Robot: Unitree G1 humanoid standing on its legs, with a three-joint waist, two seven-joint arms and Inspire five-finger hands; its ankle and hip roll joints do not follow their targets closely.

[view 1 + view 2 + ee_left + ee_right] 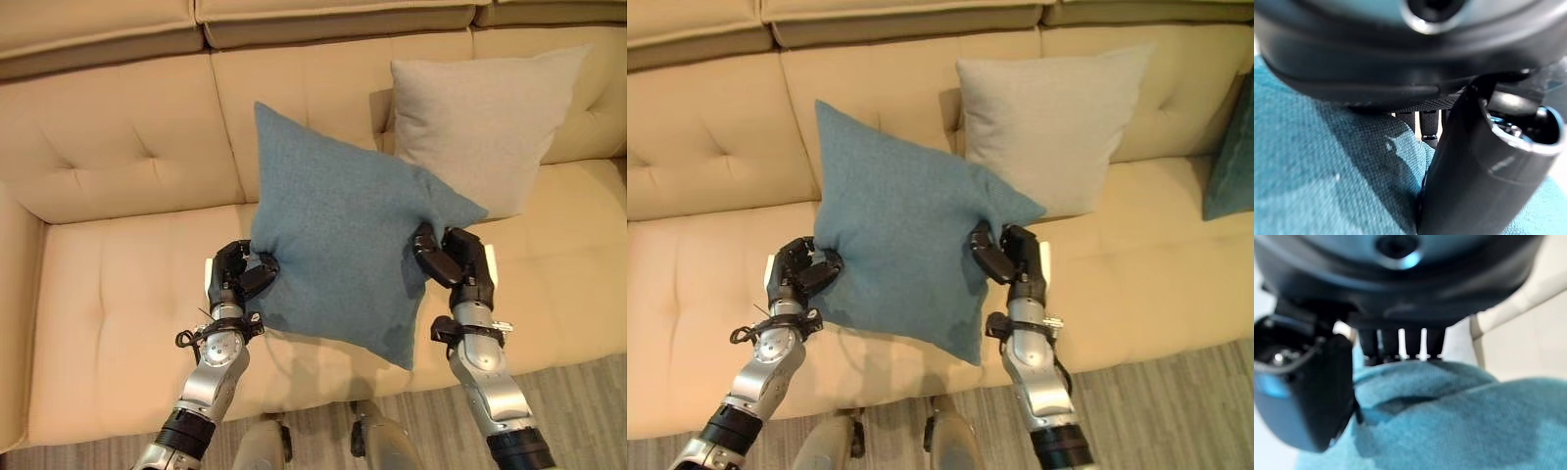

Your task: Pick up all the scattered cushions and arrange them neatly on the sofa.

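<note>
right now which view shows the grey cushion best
The left eye view: the grey cushion stands whole against the sofa backrest, only its lower corner hidden by the blue cushion. The right eye view shows it much the same. The wrist views show blue cushion fabric close up under each hand.

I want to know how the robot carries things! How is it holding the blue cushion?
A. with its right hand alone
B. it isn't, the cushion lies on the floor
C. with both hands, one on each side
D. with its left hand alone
C: the left hand and right hand each pinch an opposite side edge of the blue cushion, held up over the sofa.
</note>
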